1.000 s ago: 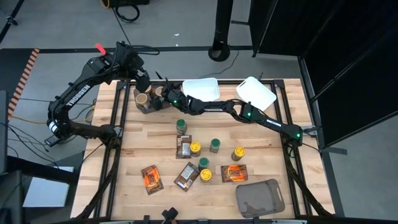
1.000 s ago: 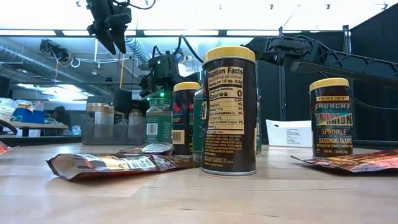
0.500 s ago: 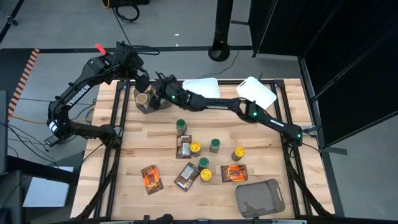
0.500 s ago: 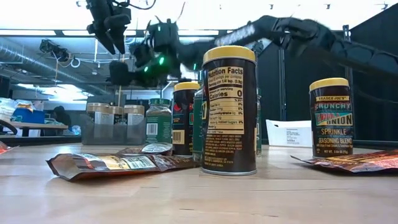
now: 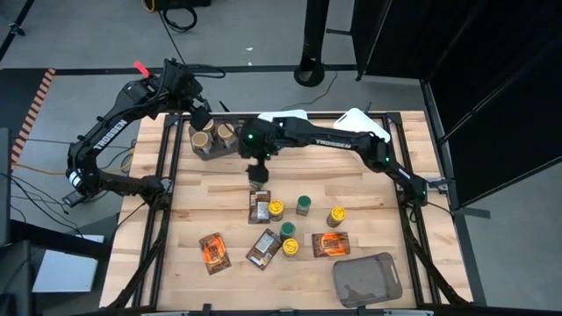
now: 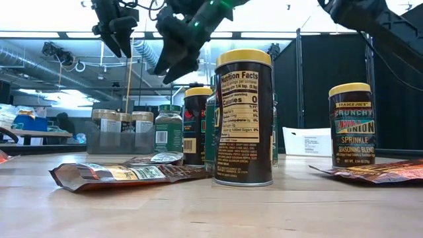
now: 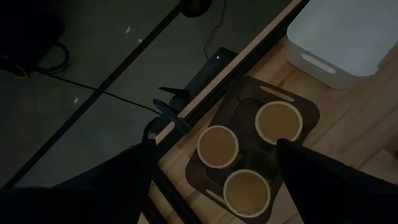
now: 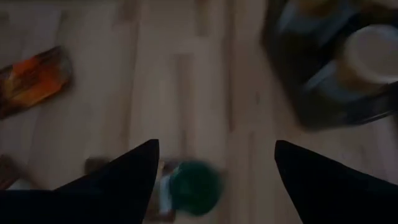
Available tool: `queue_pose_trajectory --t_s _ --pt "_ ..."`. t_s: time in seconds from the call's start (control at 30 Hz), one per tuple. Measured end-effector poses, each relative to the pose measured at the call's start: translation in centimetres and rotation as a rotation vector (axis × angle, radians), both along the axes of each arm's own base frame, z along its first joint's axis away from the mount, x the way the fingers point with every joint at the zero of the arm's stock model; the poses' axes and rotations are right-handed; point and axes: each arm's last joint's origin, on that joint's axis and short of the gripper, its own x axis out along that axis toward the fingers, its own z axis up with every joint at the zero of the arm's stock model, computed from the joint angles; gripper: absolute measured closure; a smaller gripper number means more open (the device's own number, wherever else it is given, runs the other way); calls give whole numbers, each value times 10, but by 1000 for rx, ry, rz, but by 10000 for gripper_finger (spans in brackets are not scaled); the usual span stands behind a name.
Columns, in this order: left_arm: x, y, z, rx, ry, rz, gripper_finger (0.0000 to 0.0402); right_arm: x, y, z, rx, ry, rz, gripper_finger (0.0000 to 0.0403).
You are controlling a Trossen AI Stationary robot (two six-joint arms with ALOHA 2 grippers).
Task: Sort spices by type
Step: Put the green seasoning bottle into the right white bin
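Three tan-lidded jars [image 7: 217, 147] stand in a brown-grey bin [image 5: 211, 147] at the far left. My left gripper [image 7: 216, 142] hangs open and empty above them. My right gripper [image 5: 255, 160] hovers open above a green-lidded jar [image 8: 196, 186] that stands on the table; its fingers touch nothing. More spices stand or lie on the near half. These include yellow-lidded jars [image 5: 276, 208], green-lidded jars [image 5: 303, 204], orange packets [image 5: 330, 243] and brown packets [image 5: 263, 247].
Two white trays [image 5: 364, 130] sit at the far edge, right of the bin. A second brown-grey bin [image 5: 369, 279] rests near the front right corner. Bare wood lies along the table's left side and right of the jars.
My right gripper has drawn away from the far-left bin. It has risen and swung toward the near edge. It has tipped to point down and now hangs over the green-lidded jar. The jars in the bin stay put.
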Motion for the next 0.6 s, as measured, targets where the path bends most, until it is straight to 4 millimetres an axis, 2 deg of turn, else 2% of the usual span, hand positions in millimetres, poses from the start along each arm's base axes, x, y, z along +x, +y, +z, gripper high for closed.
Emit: queue_pose_trajectory --t_s 0.2,0.33,0.43,0.6 --pt "0 0 0 -2 -4 6 65 2 31 1 -44 19 49 74" --pt "0 0 0 -3 -6 8 65 12 46 -18 -125 54 54 74" --pt "0 0 0 -4 -8 9 65 20 49 -39 -188 83 36 74" --pt "0 0 0 -6 -9 9 65 19 40 -46 -193 99 -14 77"
